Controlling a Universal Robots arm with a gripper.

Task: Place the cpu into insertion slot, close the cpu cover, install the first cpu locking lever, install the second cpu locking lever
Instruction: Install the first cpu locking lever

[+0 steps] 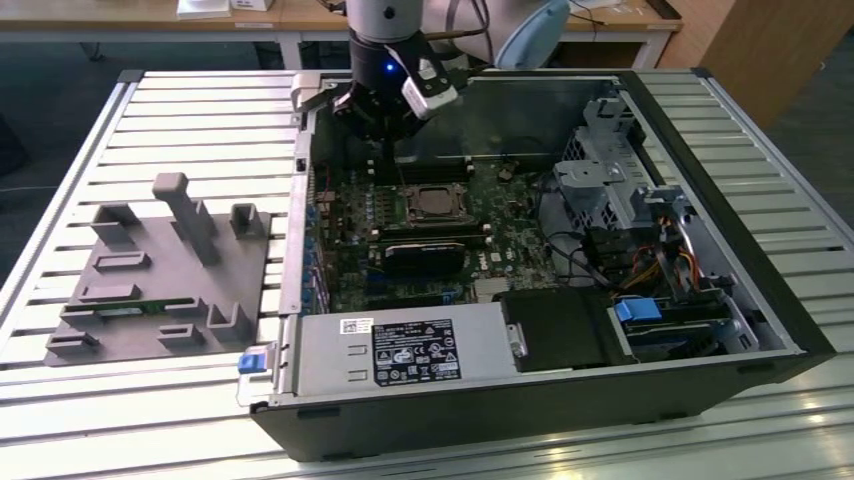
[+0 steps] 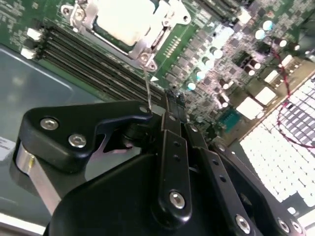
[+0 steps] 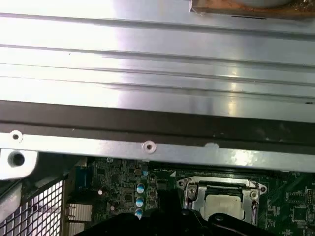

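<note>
The cpu is sitting seated just beyond the claw, cpu cover lying closed over it. The claw, fingers pinched together, is meeting a thin locking lever, and the levers are looking unfinished.

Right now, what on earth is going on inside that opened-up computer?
A robot arm is working inside an open computer case. The cpu already sits in its insertion slot, with the cpu cover lying around it. The arm's tool, shut, is right at a thin locking lever standing up from the socket's corner; whether it grips the lever is unclear.
</note>
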